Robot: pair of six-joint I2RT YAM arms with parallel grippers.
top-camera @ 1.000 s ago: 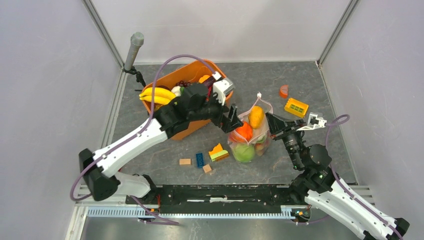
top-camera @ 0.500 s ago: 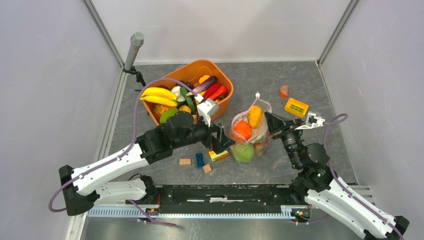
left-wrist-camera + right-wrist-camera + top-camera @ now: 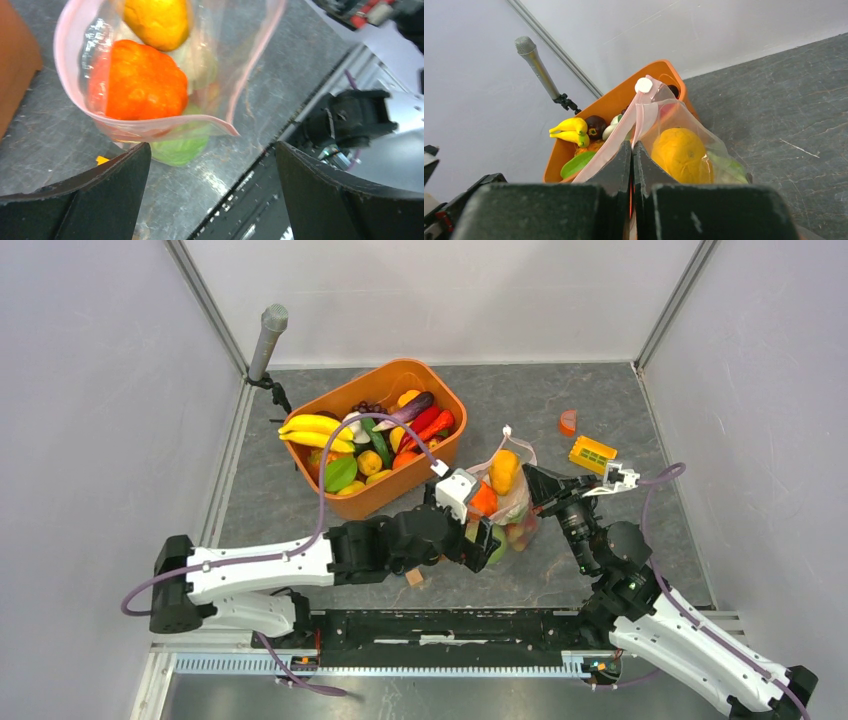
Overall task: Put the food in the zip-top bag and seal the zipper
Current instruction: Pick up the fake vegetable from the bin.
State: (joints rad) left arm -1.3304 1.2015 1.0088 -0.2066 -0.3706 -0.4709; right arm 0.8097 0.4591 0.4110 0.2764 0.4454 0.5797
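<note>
The clear zip-top bag (image 3: 508, 502) stands at the table's middle, holding an orange (image 3: 681, 155), a red-orange piece (image 3: 137, 82) and a green cabbage (image 3: 180, 150). My right gripper (image 3: 631, 150) is shut on the pink zipper (image 3: 639, 117) at the bag's mouth, below the white slider tab (image 3: 643, 85). From above, the right gripper (image 3: 530, 478) sits at the bag's right side. My left gripper (image 3: 488, 543) is open and empty at the bag's near-left side. Its fingers (image 3: 75, 195) stand wide apart below the zipper (image 3: 165, 122). More food (image 3: 375, 435) fills the tub.
The orange tub (image 3: 400, 368) stands behind and left of the bag. A yellow block (image 3: 592, 453) and an orange half-disc (image 3: 567, 422) lie at the back right. A small block (image 3: 413, 577) lies under the left arm. A microphone (image 3: 268, 340) stands at the back left corner.
My left arm has swung from above the tub down to the near side of the bag, still open. The bag has leaned slightly left in the right gripper's hold.
</note>
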